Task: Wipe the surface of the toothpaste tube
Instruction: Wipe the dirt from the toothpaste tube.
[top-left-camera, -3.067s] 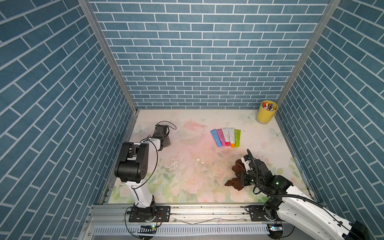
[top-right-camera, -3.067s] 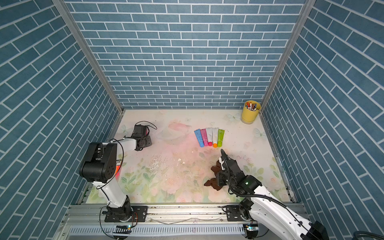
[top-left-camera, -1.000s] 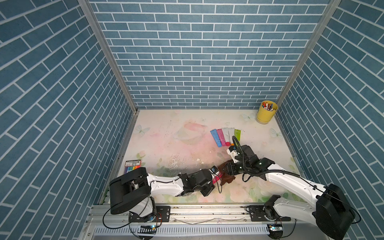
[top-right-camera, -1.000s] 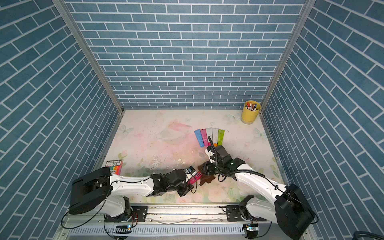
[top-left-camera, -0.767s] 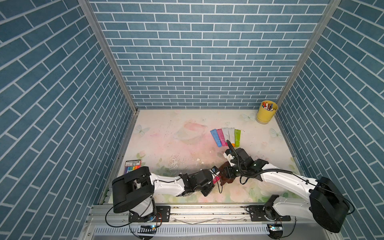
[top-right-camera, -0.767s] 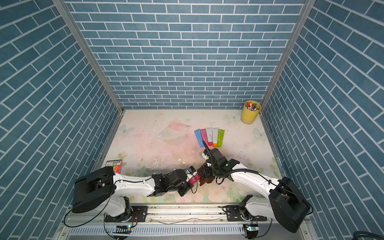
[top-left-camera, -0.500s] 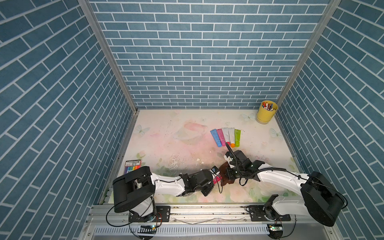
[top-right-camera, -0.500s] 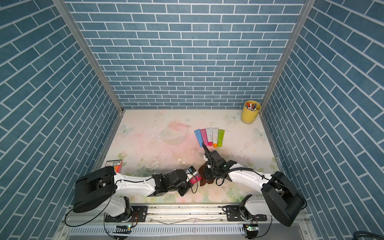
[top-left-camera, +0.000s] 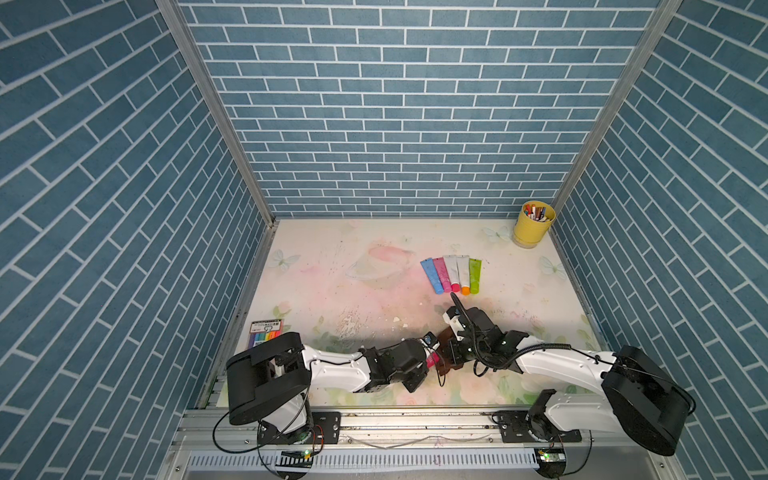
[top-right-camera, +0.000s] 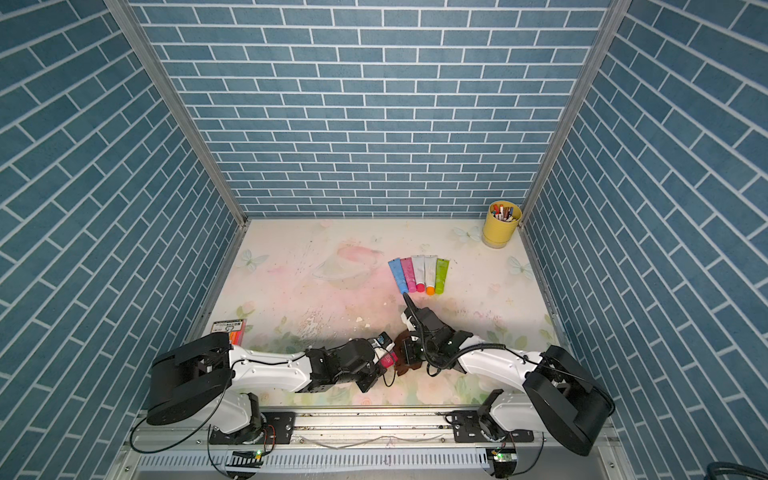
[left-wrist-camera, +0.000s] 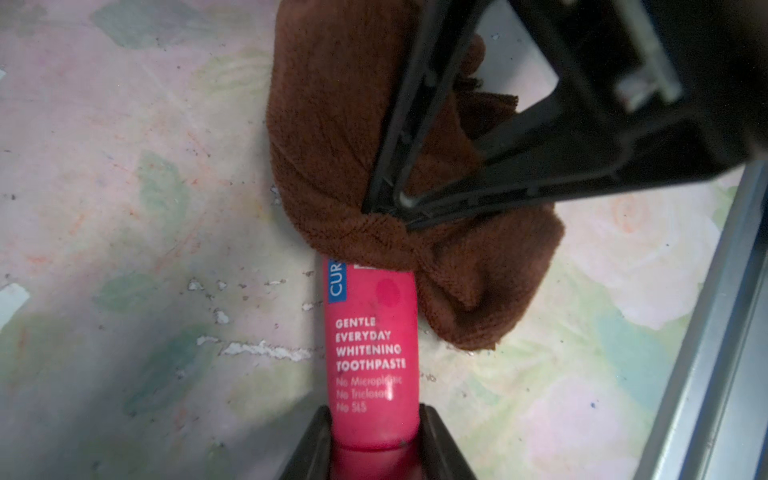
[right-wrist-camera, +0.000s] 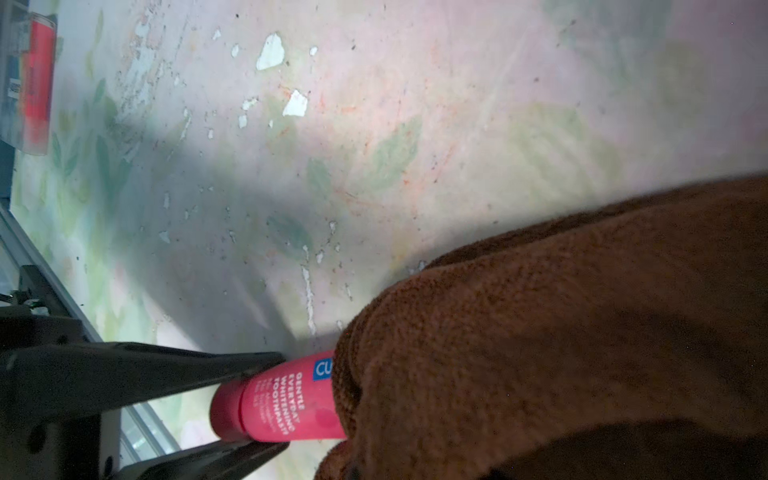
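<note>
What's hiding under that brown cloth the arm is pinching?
The pink toothpaste tube runs under the brown cloth. Its lettered half and cap end, held by the left gripper, show; the covered end cannot be seen.

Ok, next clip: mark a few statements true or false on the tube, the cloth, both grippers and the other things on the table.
1. The left gripper grips the pink toothpaste tube at its cap end. True.
2. The right gripper hangs open above the brown cloth. False: it is shut on the cloth.
3. The cloth lies over the tube's end away from the cap. True.
4. The yellow cup lies tipped over and empty. False: it stands upright, holding pens.
5. The row of spare tubes numbers three. False: five.
</note>
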